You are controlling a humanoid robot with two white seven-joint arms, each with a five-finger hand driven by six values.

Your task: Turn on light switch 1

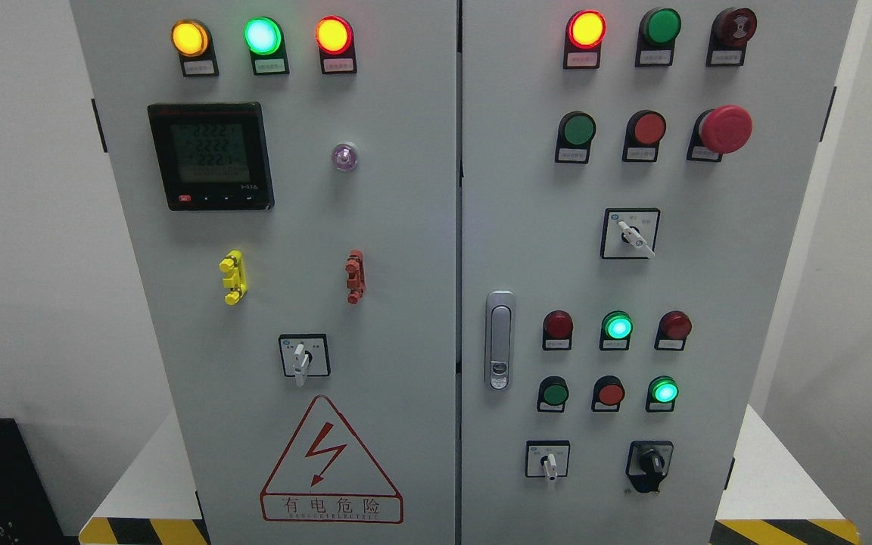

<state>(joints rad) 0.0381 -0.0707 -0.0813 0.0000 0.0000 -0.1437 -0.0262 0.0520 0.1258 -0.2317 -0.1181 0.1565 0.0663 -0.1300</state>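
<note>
A grey electrical cabinet [406,227] with two doors fills the head view. The right door carries rows of round buttons and lamps: a lit red lamp [586,29] at the top, a green button [578,129] and a red button [646,128] below it, a lit green lamp [617,327] and a lit green button [664,390] lower down. White-handled rotary switches sit on the right door [630,233], at its lower part [548,459] and on the left door [303,356]. I cannot tell which one is switch 1. Neither hand is in view.
A red mushroom emergency stop [725,129] sticks out at the upper right. A black knob switch [649,463] is at the lower right. A door handle [499,340] is by the middle seam. A digital meter [211,156] and a warning triangle [330,462] are on the left door.
</note>
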